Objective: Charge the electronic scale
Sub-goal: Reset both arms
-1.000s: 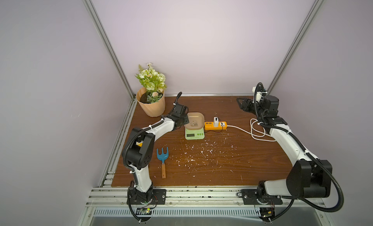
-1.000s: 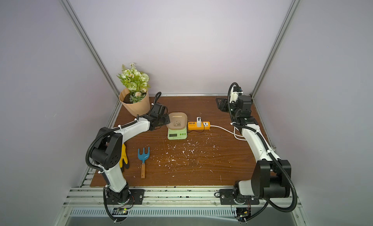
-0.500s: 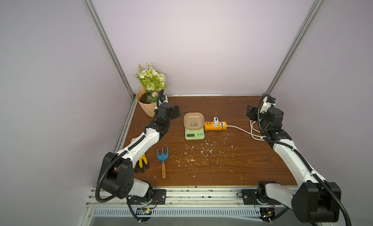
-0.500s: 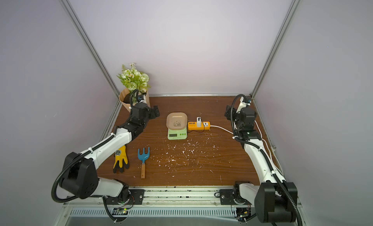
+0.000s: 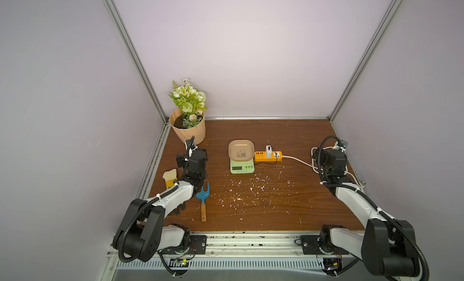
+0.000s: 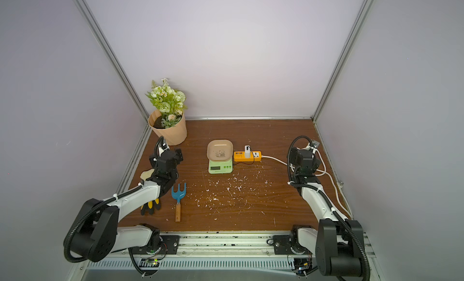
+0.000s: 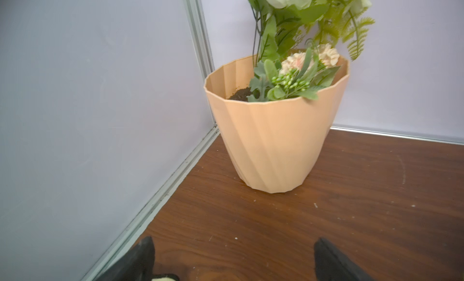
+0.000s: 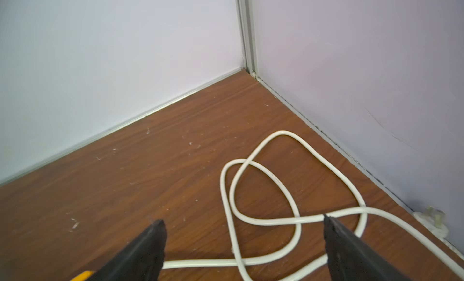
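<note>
The left gripper (image 7: 233,259) is standing with its jaws spread wide and nothing between them, facing the peach flowerpot (image 7: 273,141) in the table's corner; a pale edge of the gardening glove (image 5: 169,178) is showing just under it, and I cannot tell whether they are touching. The right gripper (image 8: 244,232) is likewise gaping and carrying nothing, hanging over the loops of the white power cord (image 8: 271,218) by the opposite wall; one fingertip is lining up with the cord in the wrist view, but contact is not clear.

Both arms are sitting well apart from the electronic scale (image 5: 242,164), which is resting at the middle back of the wooden table (image 5: 288,217) with its panda tray (image 5: 241,152) on top. The orange power strip (image 5: 261,155) is lying just beside it, a white cube charger (image 5: 268,151) is standing plugged into the strip, and a thin dark cable (image 5: 275,162) is looping from the charger back towards the scale.

Judging by that, the connecting appears to be finished, or very nearly; whether the plug is seated in the scale is too small to see, and the display is giving no clear sign of charging. The blue hand rake (image 5: 202,194) is lying untouched beside the left arm.
</note>
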